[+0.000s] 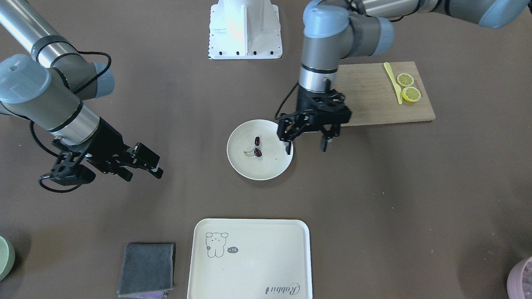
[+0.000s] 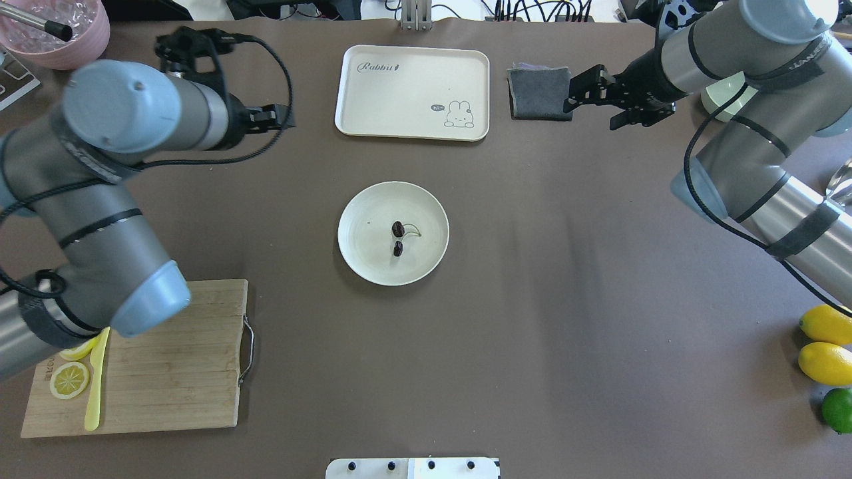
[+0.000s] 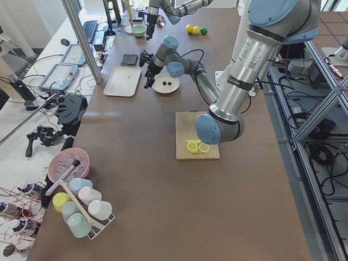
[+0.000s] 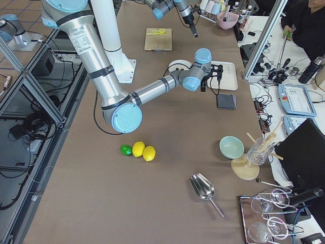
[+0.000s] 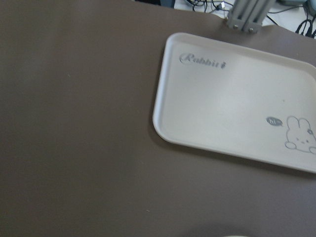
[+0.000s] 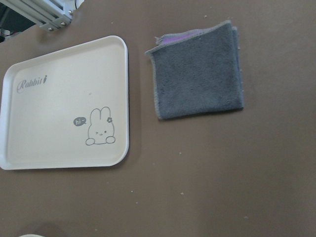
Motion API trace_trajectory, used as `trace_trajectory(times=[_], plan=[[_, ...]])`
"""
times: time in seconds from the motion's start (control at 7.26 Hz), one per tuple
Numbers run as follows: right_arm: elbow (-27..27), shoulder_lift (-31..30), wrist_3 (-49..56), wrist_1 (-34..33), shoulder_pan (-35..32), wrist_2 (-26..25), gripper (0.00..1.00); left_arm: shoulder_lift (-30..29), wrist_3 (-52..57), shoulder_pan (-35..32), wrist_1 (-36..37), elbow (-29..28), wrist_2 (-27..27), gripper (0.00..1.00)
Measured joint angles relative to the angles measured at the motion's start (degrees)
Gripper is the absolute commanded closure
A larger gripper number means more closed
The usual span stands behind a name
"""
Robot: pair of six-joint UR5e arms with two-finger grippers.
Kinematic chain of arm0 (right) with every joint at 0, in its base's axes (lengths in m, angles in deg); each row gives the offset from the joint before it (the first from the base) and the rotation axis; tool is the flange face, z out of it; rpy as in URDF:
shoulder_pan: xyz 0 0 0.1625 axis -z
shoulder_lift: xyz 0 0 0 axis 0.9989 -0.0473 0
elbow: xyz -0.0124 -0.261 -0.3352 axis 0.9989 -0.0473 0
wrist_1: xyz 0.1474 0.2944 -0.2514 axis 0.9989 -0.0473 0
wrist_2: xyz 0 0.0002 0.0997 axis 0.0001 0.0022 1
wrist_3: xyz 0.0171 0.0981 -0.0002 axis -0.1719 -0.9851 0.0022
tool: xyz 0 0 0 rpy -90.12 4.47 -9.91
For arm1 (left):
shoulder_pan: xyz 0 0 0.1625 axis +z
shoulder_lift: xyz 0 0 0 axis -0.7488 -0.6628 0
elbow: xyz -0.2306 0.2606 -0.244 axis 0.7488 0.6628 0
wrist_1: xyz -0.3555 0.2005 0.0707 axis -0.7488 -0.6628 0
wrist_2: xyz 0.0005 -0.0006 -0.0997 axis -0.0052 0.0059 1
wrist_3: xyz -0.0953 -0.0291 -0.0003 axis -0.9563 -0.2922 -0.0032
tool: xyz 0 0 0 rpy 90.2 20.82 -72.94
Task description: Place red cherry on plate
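— Where's the red cherry [image 1: 257, 147]?
— In the plate [image 1: 266, 168]: two glossy dark fruits on a thin stem, probably green.
— And nearby?
— The left end effector [image 1: 305, 145] hangs released and empty. The right end effector [image 1: 143, 173] is also released, well apart. The tray [image 1: 249, 265] is clear of both.

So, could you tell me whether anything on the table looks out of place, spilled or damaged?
Nothing stands out. The red cherry lies inside the plate, the lemon slices and yellow knife sit on the cutting board, and the grey cloth lies folded beside the tray. No spills or damage show.
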Motion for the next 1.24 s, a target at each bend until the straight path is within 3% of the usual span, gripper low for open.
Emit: trace_trajectory(times=[0.41, 0.83, 1.24], plan=[[0.38, -5.81, 15.96, -6.28, -7.20, 2.78, 0.00, 10.13, 3.41, -8.13, -4.12, -0.88, 4.23, 0.02], [-0.57, -10.64, 35.65, -13.77, -13.80, 3.30, 0.00, 19.49, 29.65, -25.80, -3.81, -3.51, 19.90, 0.02], [-1.36, -16.38, 51.26, -18.55, -23.17, 7.76, 0.00, 21.39, 49.22, -43.17, -3.28, -12.54, 38.52, 0.02]])
